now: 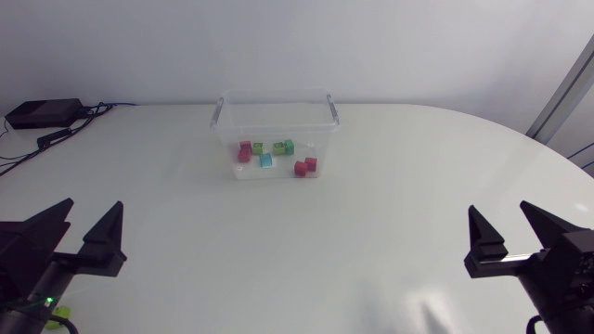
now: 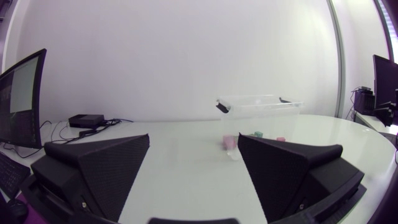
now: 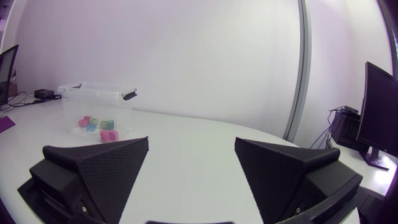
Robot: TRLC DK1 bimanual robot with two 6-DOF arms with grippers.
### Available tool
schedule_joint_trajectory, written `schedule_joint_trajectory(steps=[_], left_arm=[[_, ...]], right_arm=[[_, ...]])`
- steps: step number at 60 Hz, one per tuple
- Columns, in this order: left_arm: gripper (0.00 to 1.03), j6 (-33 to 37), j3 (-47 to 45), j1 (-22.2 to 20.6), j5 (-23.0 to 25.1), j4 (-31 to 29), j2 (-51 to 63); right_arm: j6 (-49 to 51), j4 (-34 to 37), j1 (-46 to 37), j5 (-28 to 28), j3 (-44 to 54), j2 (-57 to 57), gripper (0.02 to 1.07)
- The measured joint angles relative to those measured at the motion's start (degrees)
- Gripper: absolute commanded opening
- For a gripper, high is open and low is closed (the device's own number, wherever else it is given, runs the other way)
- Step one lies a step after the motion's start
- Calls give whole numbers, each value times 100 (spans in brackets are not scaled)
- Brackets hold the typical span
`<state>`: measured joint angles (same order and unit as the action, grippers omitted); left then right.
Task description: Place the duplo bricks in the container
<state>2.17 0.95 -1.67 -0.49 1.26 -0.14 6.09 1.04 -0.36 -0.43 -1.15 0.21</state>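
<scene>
Head view: the left gripper (image 1: pixel 91 208) and right gripper (image 1: pixel 501 211) both stand with fingers spread wide and nothing between them, drawn back at the table's near side. The container (image 1: pixel 276 130) sits well ahead of both, and the bricks (image 1: pixel 266 160), red, green and blue, lie on its floor. A green speck (image 1: pixel 61 312) beside the left arm may be a stray brick; I cannot tell. No print is readable anywhere.
</scene>
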Motion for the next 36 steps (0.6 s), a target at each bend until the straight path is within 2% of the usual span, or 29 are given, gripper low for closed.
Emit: schedule_joint_trajectory(steps=[16,23,28,36], left_arm=[[99,236,37,-17,4,107,85],[99,299,391,-103,9,4,798],[99,328,992,-103,22,-400,1582],[99,463,2420,-103,22,-1628,2726]], right_arm=[[0,0,0,0,0,0,102],[0,0,0,0,0,0,102],[0,0,0,0,0,0,102],[0,0,0,0,0,0,102]])
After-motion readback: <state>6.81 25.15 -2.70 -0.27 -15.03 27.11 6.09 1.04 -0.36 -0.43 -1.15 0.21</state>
